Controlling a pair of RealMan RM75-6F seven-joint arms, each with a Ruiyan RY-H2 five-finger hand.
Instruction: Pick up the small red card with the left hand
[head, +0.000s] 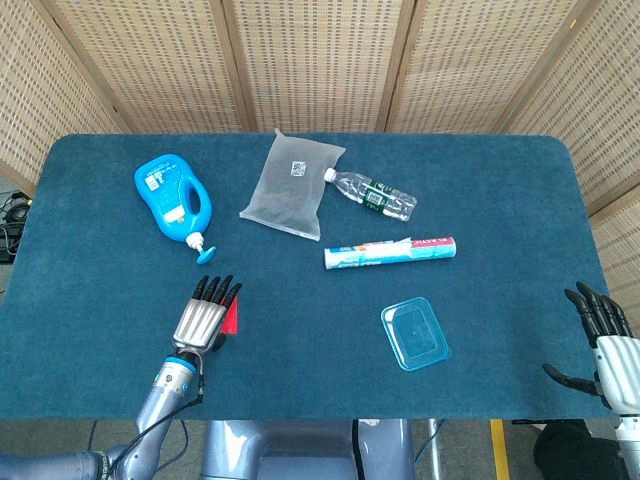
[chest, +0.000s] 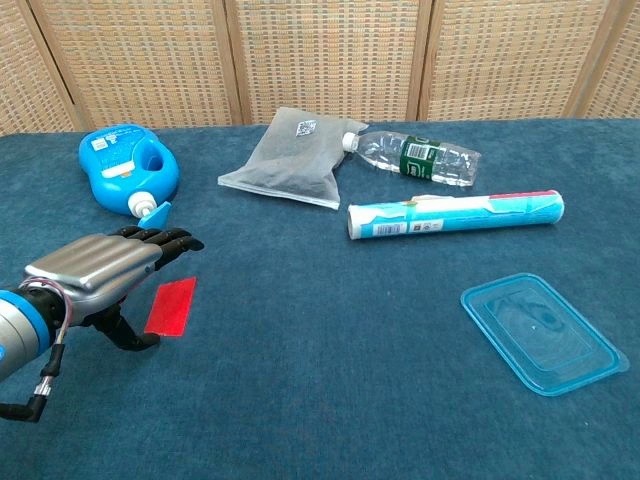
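The small red card (chest: 171, 306) lies flat on the blue table cloth near the front left; in the head view only its right edge (head: 231, 318) shows past my left hand. My left hand (chest: 105, 270) (head: 205, 315) hovers over the card's left side, palm down, fingers stretched forward and apart, thumb hanging below beside the card. It holds nothing. My right hand (head: 600, 340) stands open at the table's right front edge, far from the card, and the chest view does not show it.
A blue detergent bottle (chest: 125, 168) lies just beyond the left hand. Further back are a grey pouch (chest: 292, 157), a clear water bottle (chest: 418, 158) and a teal tube (chest: 455, 214). A blue plastic lid (chest: 543, 332) lies at the front right.
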